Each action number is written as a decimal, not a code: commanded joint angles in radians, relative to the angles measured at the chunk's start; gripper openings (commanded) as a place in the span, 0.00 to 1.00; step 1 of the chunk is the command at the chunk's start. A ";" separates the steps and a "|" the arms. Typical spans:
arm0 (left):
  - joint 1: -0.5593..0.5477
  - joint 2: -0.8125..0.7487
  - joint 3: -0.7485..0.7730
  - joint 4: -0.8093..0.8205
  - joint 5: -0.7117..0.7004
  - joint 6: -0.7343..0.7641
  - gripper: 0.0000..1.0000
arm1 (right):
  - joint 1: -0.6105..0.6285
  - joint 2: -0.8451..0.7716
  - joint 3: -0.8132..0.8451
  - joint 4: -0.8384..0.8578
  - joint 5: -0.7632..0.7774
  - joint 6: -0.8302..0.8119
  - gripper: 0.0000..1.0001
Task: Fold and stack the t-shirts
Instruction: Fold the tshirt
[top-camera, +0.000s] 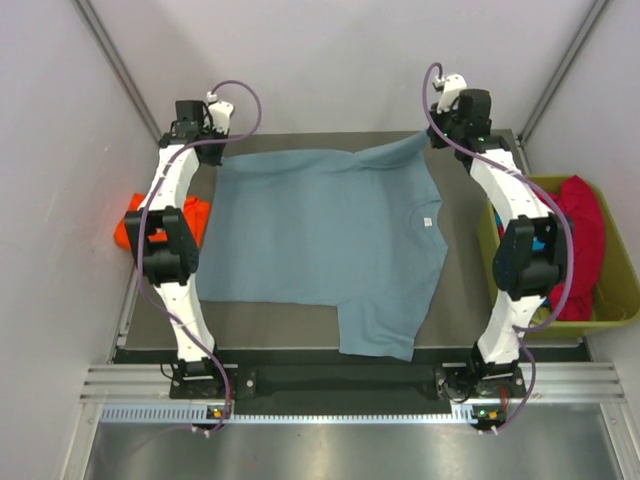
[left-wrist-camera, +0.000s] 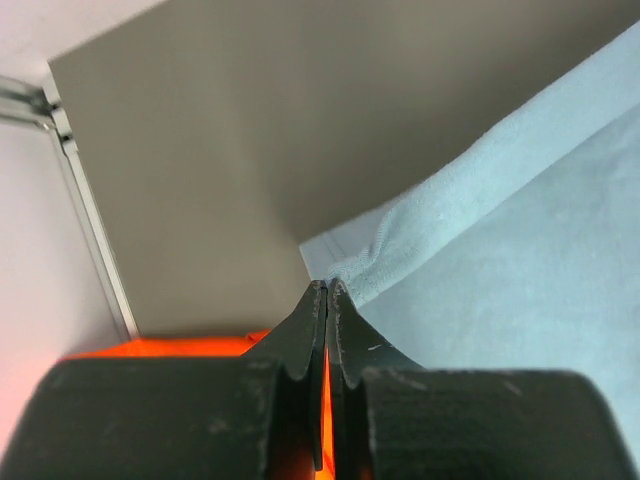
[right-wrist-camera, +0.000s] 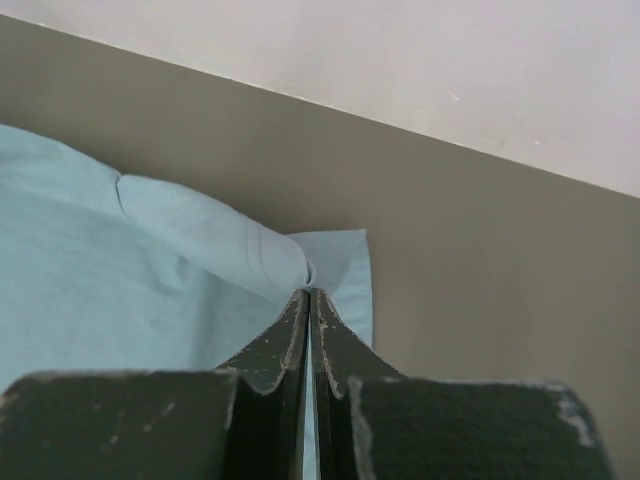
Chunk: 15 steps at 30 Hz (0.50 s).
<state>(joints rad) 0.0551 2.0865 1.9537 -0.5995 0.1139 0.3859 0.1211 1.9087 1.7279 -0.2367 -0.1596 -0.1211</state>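
Top external is showing the blue shirt (top-camera: 320, 240) lying spread on the table (top-camera: 460, 300), one sleeve reaching the near edge, with the left gripper (top-camera: 218, 148) and the right gripper (top-camera: 440, 135) each sitting at a far corner of it. An orange shirt (top-camera: 128, 228) is lying on the table's left side and a crimson one (top-camera: 585, 225) is sitting in the bin (top-camera: 625, 300) (no teal one is showing). Left wrist is showing its fingers (left-wrist-camera: 300, 340) pressed together on the shirt's hem corner. Right wrist is showing much the same: fingers (right-wrist-camera: 280, 345) clamping a bunched corner of the cloth. Nothing but the orange shirt is looking folded or stacked yet. This seems to be the blue shirt's first fold just starting, leaving the blue shirt and those in the bin to do.
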 joint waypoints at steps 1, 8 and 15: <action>0.017 -0.095 -0.050 0.036 0.018 -0.016 0.00 | 0.006 -0.161 -0.057 0.014 -0.014 0.021 0.00; 0.048 -0.129 -0.119 0.061 0.030 -0.027 0.00 | 0.017 -0.283 -0.192 0.014 0.005 0.015 0.00; 0.066 -0.175 -0.174 0.083 0.032 -0.047 0.00 | 0.018 -0.369 -0.281 0.000 0.011 0.012 0.00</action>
<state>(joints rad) 0.1104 2.0037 1.7981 -0.5777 0.1242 0.3603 0.1341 1.6096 1.4677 -0.2550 -0.1581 -0.1112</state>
